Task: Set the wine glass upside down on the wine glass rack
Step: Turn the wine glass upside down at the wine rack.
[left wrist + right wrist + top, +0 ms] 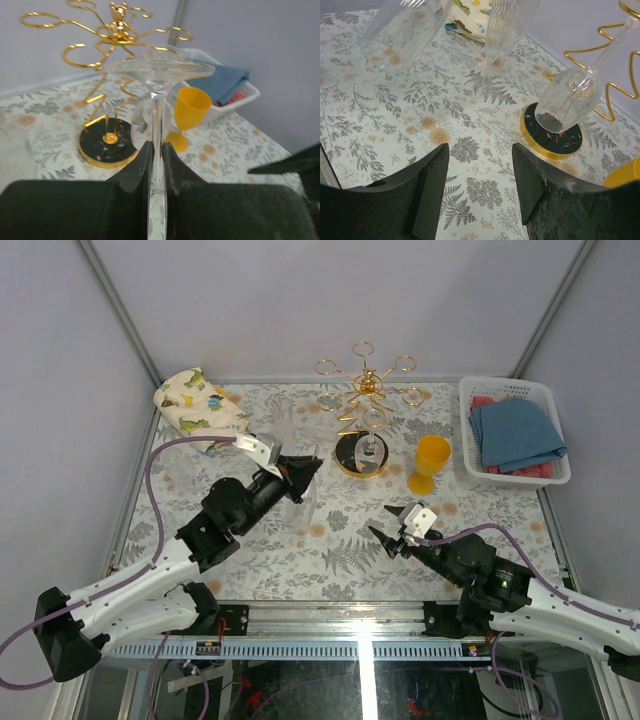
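1. Wine glass is upside down on the wine glass rack, bowl mouth-down just over the black base, stem slanting up into the gold wires.
2. Right tool is on the near side of the rack, above the floral worktop, its fingers spread apart and gripping nothing.
3. Left tool is clamped on the stem of a second wine glass, whose flared foot points up.
4. A yellow goblet stands upright just right of the base.

Wine glass: clear, foot up, stem pinched in left pincer
Rack: gold wire, upright, second glass hanging inverted
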Tool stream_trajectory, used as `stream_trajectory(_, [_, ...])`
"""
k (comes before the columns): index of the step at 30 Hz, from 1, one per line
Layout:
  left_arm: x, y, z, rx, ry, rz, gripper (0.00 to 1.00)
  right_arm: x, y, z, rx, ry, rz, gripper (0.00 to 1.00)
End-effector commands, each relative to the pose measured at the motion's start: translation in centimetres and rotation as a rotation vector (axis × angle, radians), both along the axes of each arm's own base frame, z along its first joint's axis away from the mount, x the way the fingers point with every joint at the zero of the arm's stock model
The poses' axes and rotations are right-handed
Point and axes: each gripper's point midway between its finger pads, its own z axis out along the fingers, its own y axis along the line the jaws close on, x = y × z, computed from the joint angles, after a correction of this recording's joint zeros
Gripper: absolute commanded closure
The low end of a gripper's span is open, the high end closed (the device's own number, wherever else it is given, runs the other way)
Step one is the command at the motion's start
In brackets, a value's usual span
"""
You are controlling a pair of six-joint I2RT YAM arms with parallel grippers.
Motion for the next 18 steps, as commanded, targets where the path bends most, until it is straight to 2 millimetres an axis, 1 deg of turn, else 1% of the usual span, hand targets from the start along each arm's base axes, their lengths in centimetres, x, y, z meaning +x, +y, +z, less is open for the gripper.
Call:
stream_trajectory(1, [2.7, 2.1, 4.6, -0.138, -0.172, 0.136, 1.00, 0.2, -0.5, 0.5, 0.045, 0.016, -0.035, 0.40])
stream_trajectory(5, [4.9, 2.7, 5.0, -0.167, -0.192, 0.178, 1.00, 0.1, -0.8, 0.3, 0.052, 0.026, -0.041, 0.39])
stream_trajectory(10, [7.0, 3.0, 5.2, -0.206, -0.202, 0.223, 1.00, 0.1, -0.9, 0.3, 0.059, 0.034, -0.047, 0.39])
stream_trajectory(14, [8.5, 3.1, 5.0, -0.231, -0.193, 0.272, 1.00, 0.1, -0.9, 0.3, 0.063, 0.038, -0.049, 0.39])
stream_trajectory(18, [10.0, 3.0, 4.2, -0.244, -0.158, 0.315, 1.00, 0.1, -0.8, 0.3, 0.060, 0.043, -0.048, 0.39])
